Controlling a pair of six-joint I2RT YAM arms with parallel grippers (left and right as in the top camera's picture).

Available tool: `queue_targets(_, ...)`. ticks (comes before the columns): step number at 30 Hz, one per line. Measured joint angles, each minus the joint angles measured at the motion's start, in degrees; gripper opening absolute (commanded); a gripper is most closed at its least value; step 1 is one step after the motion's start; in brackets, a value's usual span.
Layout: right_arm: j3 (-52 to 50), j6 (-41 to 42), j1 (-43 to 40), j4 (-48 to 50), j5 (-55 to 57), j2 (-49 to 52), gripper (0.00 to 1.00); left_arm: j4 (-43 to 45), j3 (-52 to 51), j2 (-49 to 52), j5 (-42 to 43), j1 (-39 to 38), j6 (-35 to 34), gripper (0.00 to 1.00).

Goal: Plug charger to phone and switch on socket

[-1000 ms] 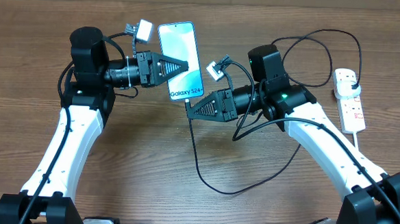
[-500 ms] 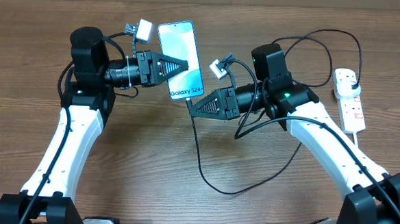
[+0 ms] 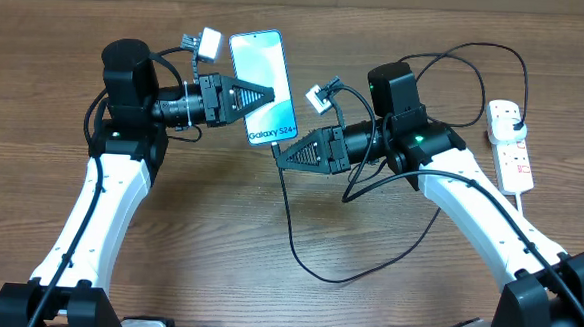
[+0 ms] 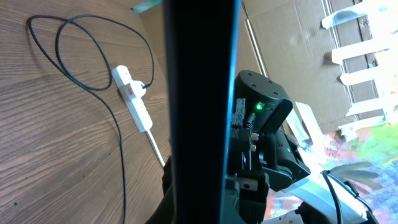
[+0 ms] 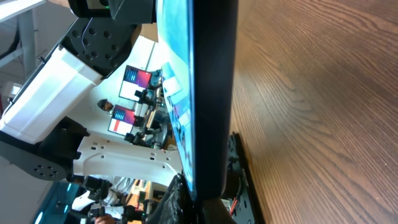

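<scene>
Clamped shut with the left gripper (image 3: 270, 93) on the phone (image 3: 262, 67) at its left long side; pinched shut with the right gripper (image 3: 278, 159) on the connector end of the charger (image 3: 290, 234), right at the phone's lower short edge. Judged about midway: plug already in the power strip (image 3: 514, 155) well behind the right gripper, seating in the phone unclear, switch left to press. Held screen-up, lengthwise away from the right gripper's tips, port end nearest them.

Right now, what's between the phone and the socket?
Seen from overhead: the right arm spans most of the stretch from phone to socket, and black loops of the charger curve around it, one reaching the socket.
</scene>
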Motion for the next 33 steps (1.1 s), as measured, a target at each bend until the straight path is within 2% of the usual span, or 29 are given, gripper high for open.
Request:
queue_targets(21, -0.5, 4.3, 0.0, 5.1, 1.5, 0.0, 0.04, 0.0, 0.0, 0.0, -1.7, 0.1, 0.0, 0.04)
queue_targets(33, -1.4, 12.4, 0.0, 14.4, 2.3, 0.2, 0.04, 0.6, 0.8, 0.0, -2.7, 0.8, 0.0, 0.04)
